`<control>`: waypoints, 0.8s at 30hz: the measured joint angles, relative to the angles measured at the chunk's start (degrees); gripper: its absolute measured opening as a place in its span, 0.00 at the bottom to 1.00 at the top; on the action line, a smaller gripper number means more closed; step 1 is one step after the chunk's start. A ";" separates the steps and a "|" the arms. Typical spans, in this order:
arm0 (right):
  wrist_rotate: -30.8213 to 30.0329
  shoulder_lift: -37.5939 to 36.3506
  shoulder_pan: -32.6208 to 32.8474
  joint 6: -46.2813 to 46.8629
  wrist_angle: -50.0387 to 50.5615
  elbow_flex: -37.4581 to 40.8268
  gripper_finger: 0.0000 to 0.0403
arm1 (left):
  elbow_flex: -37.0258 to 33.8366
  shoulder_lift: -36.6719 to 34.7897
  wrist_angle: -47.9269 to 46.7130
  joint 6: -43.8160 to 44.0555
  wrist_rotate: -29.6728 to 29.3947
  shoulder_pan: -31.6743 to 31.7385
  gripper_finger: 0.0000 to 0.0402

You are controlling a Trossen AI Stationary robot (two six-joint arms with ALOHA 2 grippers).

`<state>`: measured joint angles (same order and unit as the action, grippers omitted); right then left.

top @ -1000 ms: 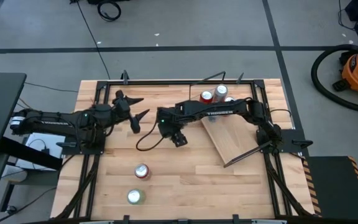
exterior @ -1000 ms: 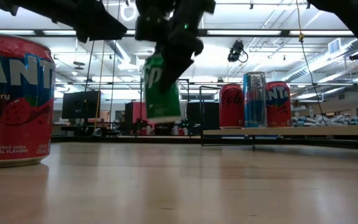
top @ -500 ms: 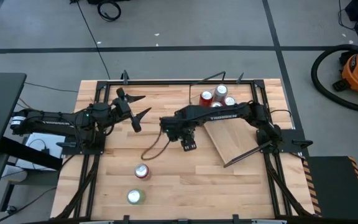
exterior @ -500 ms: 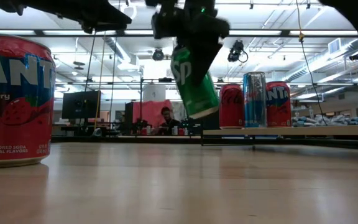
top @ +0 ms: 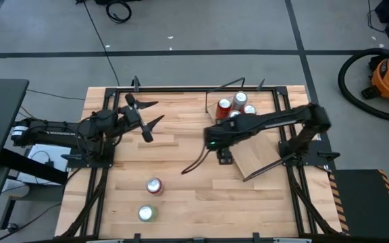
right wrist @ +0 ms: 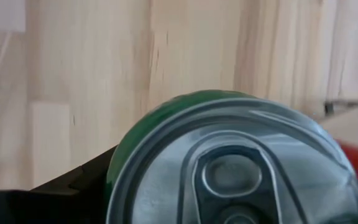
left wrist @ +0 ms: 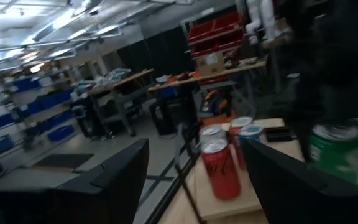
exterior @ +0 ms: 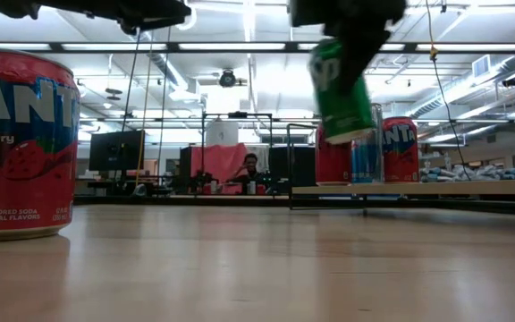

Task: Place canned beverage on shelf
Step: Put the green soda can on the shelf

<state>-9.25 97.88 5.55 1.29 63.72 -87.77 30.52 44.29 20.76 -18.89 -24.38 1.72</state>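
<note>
Seven cans: one green (exterior: pixel 343 82), four on the shelf (top: pixel 255 154), two on the table (top: pixel 181 196).

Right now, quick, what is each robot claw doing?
Left claw: open, holding nothing, up over the table's left side.
Right claw: closed on the green can, carrying it in the air near the shelf.

Wood-plank table (top: pixel 181 196) bearing two cans (top: pixel 154 186) (top: pixel 146 214), askew shelf (top: pixel 255 154) holding four cans (top: pixel 235 104)

4 cans (top: pixel 236 104) crowd the shelf (top: pixel 256 152) far corner; its near board lies bare.
</note>
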 joint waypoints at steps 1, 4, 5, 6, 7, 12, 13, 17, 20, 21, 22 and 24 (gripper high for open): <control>0.08 -1.92 -0.11 0.34 -0.30 1.97 0.83 | 0.00 0.00 0.49 -0.09 0.82 0.00 0.68; -0.03 -8.32 -0.20 0.49 -2.22 8.37 0.83 | 0.00 -0.04 1.90 -0.33 2.82 -0.02 0.68; -0.38 -10.36 -0.17 0.56 -2.88 10.48 0.83 | 0.00 -0.03 1.91 -0.35 3.03 0.00 0.68; -0.88 -12.56 -0.12 1.23 -3.30 12.66 0.83 | 0.00 -0.02 1.84 -0.36 3.12 0.00 0.68; -1.23 -14.70 -0.09 2.35 -3.59 14.67 0.83 | 0.00 -0.02 1.79 -0.38 3.13 0.00 0.68; -1.67 -25.36 -1.94 8.43 -5.43 24.38 0.83 | 0.00 -0.02 1.67 -0.13 3.17 0.00 0.68; -1.80 -27.18 -2.39 9.51 -5.22 26.05 0.83 | 0.00 -0.02 1.65 0.06 3.19 0.00 0.68; -2.32 -33.34 -4.09 12.41 -5.48 31.95 0.83 | 0.00 -0.02 1.59 1.29 3.82 -0.04 0.68; -3.57 -36.68 -5.28 13.06 -5.32 35.32 0.83 | 0.00 -0.02 1.59 1.68 6.22 -0.04 0.68; -4.06 -37.60 -5.75 13.12 -5.65 36.22 0.83 | 0.00 -0.02 1.58 1.78 7.19 -0.04 0.68; -4.57 -38.39 -6.19 13.08 -6.09 36.99 0.83 | 0.00 -0.02 1.59 1.80 8.18 -0.04 0.68; -4.80 -39.62 -7.26 12.43 -7.06 38.48 0.83 | 0.00 0.00 1.59 1.83 9.31 -0.07 0.68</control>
<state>-14.05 58.26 -1.72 13.73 56.65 -49.29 30.52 44.29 22.35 -17.06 -15.07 1.65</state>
